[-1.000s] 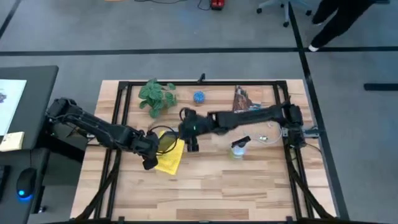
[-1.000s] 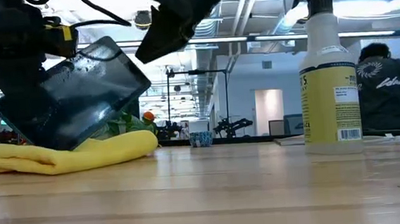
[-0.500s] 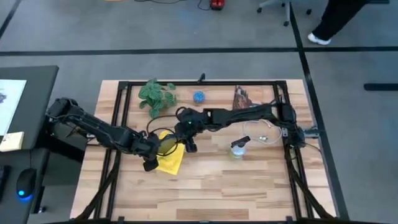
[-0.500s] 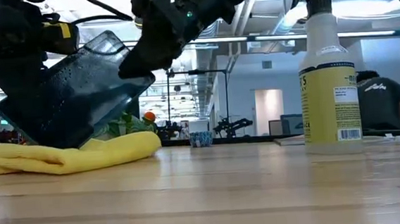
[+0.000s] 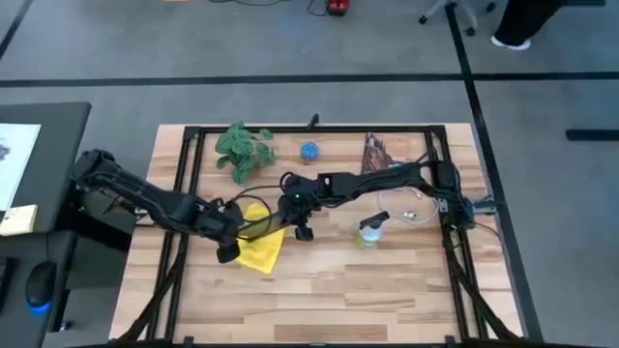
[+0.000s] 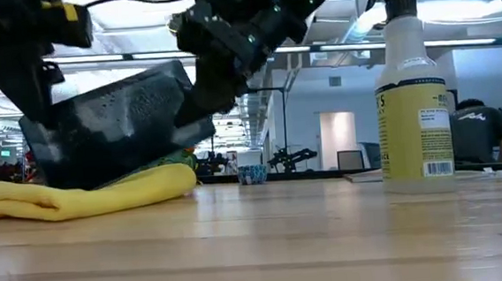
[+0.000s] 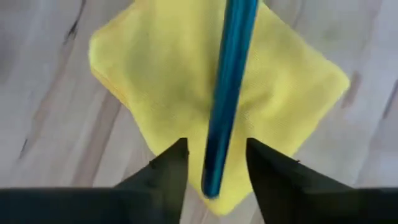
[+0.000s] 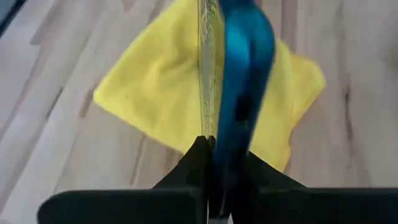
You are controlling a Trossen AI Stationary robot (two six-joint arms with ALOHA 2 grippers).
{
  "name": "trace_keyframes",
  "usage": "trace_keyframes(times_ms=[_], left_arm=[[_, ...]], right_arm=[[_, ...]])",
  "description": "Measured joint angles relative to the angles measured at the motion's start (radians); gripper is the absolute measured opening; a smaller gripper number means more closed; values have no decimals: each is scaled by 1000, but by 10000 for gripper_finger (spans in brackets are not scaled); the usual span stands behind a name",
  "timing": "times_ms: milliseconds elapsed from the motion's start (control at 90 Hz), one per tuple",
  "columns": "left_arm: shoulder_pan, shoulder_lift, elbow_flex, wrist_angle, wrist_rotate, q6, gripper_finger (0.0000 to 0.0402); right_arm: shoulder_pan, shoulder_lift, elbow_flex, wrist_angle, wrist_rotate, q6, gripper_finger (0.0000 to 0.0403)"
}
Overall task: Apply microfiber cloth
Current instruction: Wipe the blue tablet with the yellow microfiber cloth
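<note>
Since half a second ago the flat black-screened tablet (image 6: 112, 124) has tipped flatter, its upper edge lower and closer to level in the low view, while the right arm's gripper has dropped against its raised end and the person walking past the table's far corner has nearly left the high view.

The right gripper (image 5: 300, 215) now pinches that raised end: in the right wrist view the tablet's thin blue-tinted edge (image 8: 245, 81) runs straight out from between its two dark fingers (image 8: 186, 171), which are nearly closed on it. The left gripper (image 5: 228, 242) is open around the opposite, lower end; in the left wrist view its fingers (image 7: 168, 171) stand a narrow gap apart with the tablet edge (image 7: 227, 93) between them. The tablet hangs tilted between the two arms, its low end down at the cloth.

The bright yellow soft microfiber cloth (image 5: 261, 246) lies crumpled on the light wooden slatted table (image 5: 387, 290), directly under the tablet, left of centre.

A yellow spray bottle with a white label (image 6: 412, 103) stands upright well to the right. A green leafy plant (image 5: 244, 150) and a small blue ball-like object (image 5: 309, 151) sit near the far edge.
</note>
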Motion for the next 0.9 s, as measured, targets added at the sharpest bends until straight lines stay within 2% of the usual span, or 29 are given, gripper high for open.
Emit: trace_keyframes(times_ms=[100,256,367,433,656,900], left_arm=[[-60,-46,1,-47,-50,-44,158],[-184,-81,-31,-87,-208,-149,159],[-274,-78,-82,-58,-314,-247,159],[-315,-68,-131,-7,-336,-304,159],[-361,3,-302,326,-346,-389,159],[-307,166,-448,868,-379,-284,159]], right_arm=[[0,1,-48,62,0,23,14],[0,2,-64,72,2,38,14],[2,-7,-64,50,15,36,14],[2,-21,-65,12,42,33,14],[-5,-100,-65,-168,119,8,14],[15,-188,-66,-351,197,0,14]])
